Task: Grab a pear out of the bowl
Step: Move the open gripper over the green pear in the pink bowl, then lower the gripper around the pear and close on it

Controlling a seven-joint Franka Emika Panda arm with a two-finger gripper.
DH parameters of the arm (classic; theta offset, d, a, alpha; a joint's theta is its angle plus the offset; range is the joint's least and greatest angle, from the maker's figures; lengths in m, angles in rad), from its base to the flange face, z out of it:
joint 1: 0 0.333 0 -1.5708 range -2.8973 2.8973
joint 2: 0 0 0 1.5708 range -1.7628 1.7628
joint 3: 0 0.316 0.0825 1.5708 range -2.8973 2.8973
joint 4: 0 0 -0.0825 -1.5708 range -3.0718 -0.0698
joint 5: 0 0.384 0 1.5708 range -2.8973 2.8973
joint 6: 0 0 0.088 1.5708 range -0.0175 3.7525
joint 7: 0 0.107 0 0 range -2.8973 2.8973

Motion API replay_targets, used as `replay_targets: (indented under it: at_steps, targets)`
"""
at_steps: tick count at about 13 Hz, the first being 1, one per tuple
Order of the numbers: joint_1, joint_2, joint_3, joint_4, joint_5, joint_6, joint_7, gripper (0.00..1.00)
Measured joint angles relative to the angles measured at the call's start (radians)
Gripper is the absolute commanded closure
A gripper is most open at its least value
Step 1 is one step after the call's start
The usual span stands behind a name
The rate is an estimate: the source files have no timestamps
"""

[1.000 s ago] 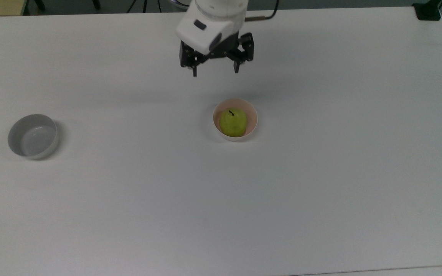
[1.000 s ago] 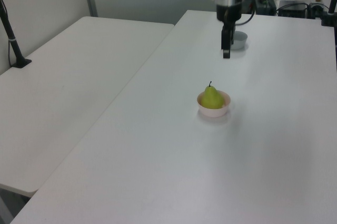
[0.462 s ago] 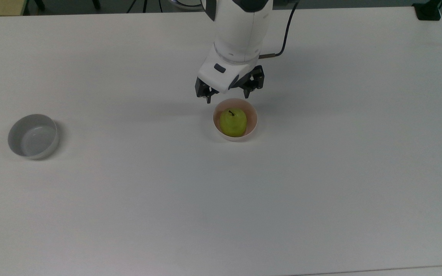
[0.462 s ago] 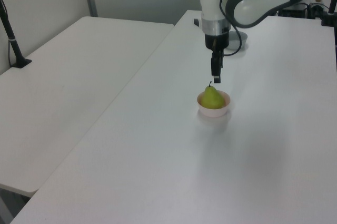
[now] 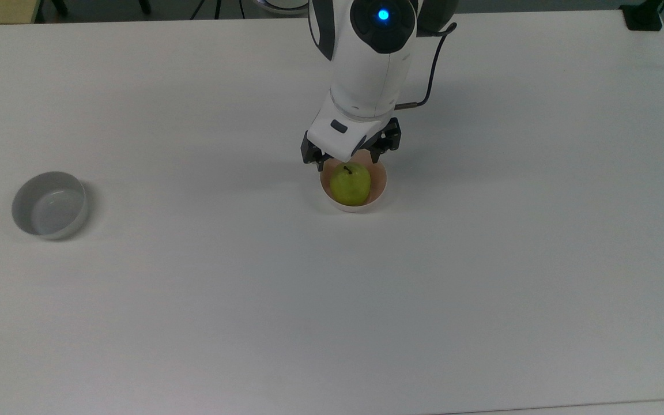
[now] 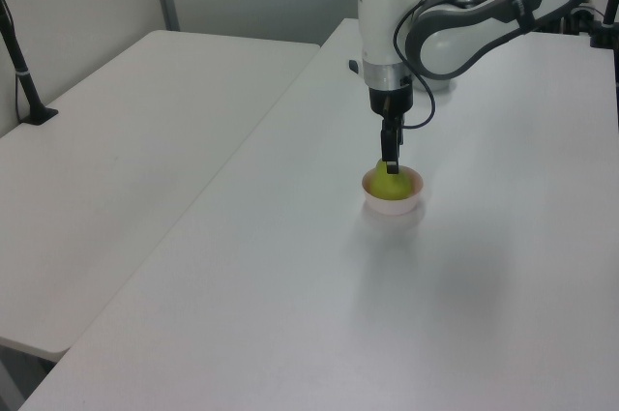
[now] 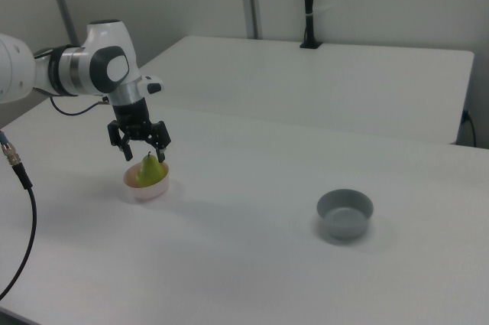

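Note:
A yellow-green pear (image 5: 350,184) with a dark stem stands upright in the pale pink bowl (image 5: 381,183) near the table's middle. My gripper (image 5: 348,162) hangs right over it, open, with one finger on each side of the pear's top. In the right view the gripper (image 7: 145,155) straddles the pear (image 7: 150,171), whose tip rises between the fingers above the bowl (image 7: 143,190). The left view shows the gripper (image 6: 391,166) edge-on, its tips at the pear (image 6: 386,185) in the bowl (image 6: 395,202).
A grey-white bowl (image 5: 49,204) with nothing in it stands at the top view's far left, and at the right in the right view (image 7: 345,214). A second white table (image 6: 126,121) adjoins the work table (image 5: 332,300). A black clamp post (image 7: 309,4) rises from it.
The gripper has come down and towards the pink bowl, from well behind it to just above the pear. It stayed open. Pear and bowls have not moved.

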Motion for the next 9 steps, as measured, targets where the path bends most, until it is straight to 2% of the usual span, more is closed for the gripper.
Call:
replay_targets:
  at_steps: [9]
  targets:
    - [0.009, 0.043, 0.000, -0.009, 0.000, 0.038, 0.000, 0.08]
